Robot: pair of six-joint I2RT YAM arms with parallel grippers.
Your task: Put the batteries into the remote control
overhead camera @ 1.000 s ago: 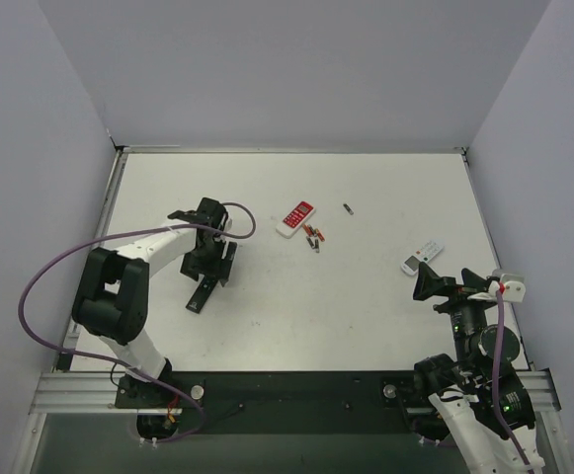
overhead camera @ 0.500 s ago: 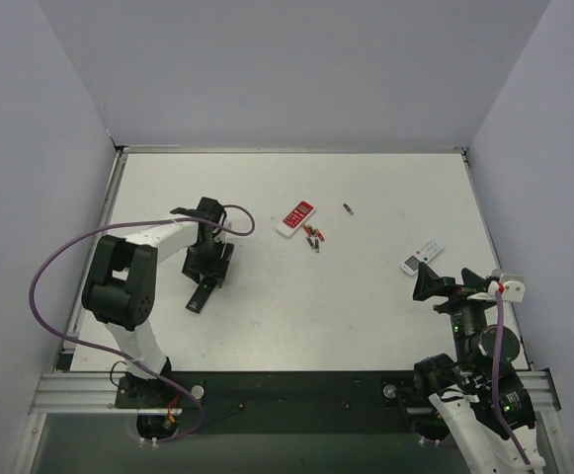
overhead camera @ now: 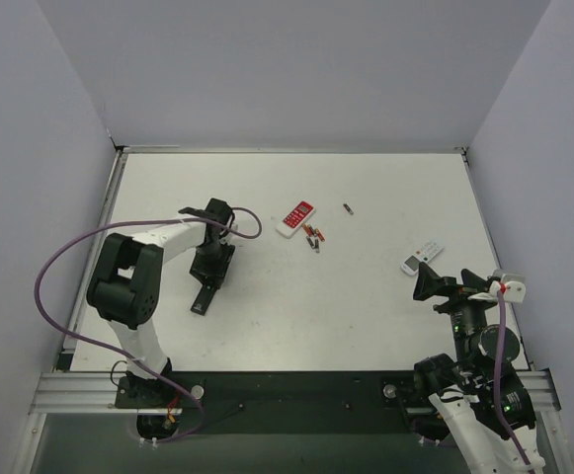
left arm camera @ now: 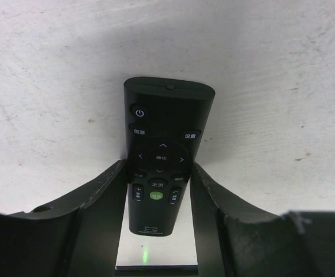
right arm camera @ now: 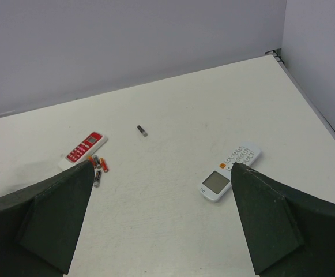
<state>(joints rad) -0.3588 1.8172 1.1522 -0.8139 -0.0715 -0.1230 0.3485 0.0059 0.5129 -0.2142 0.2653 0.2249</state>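
Note:
The black remote control (overhead camera: 204,294) lies buttons up at the left of the table, its far end between the fingers of my left gripper (overhead camera: 210,269). In the left wrist view the remote control (left arm camera: 167,115) runs away from the camera. My left gripper (left arm camera: 158,167) is shut on its sides. Several reddish-orange batteries (overhead camera: 312,235) lie in a small cluster at mid table, also in the right wrist view (right arm camera: 98,167). My right gripper (overhead camera: 435,286) is open and empty above the table's right side, shown in its own view (right arm camera: 161,167).
A red-and-white remote (overhead camera: 295,217) lies beside the cluster of batteries. One dark battery (overhead camera: 348,208) lies apart, farther back. A small white-grey remote (overhead camera: 422,257) lies just beyond my right gripper. Grey walls enclose the white table (overhead camera: 366,316).
My left gripper has gone down a little and closed on the black remote control, which has moved and turned slightly. The right arm has not moved.

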